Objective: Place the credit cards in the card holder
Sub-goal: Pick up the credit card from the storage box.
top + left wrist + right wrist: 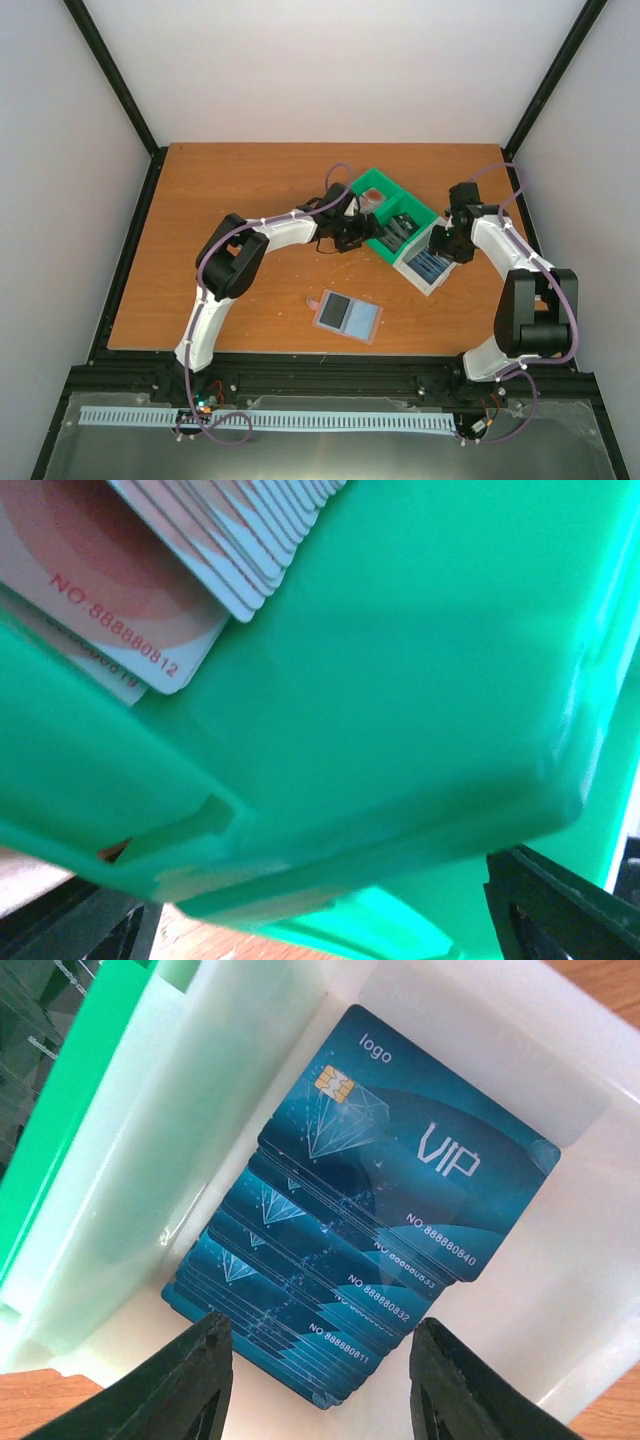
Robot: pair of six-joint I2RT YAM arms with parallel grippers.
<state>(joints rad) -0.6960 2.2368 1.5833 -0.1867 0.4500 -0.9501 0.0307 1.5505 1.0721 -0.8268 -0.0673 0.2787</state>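
Note:
The card holder [348,316] lies open on the table in front of both arms, grey-blue inside up, with no card on it. Blue credit cards [370,1230] lie fanned in a stack in the white end compartment. My right gripper [320,1370] hovers open just above their near end, one finger [200,1385] on each side, holding nothing. Red-and-white credit cards [130,570] lie in the green compartment. My left gripper [310,900] is pressed close to that compartment's wall, fingers [545,905] wide apart, with nothing held.
The green-and-white compartment tray [378,185] sits slanted at the back right of the wooden table [200,200]. Its middle compartment holds dark cards [400,228]. Black frame posts and white walls enclose the table.

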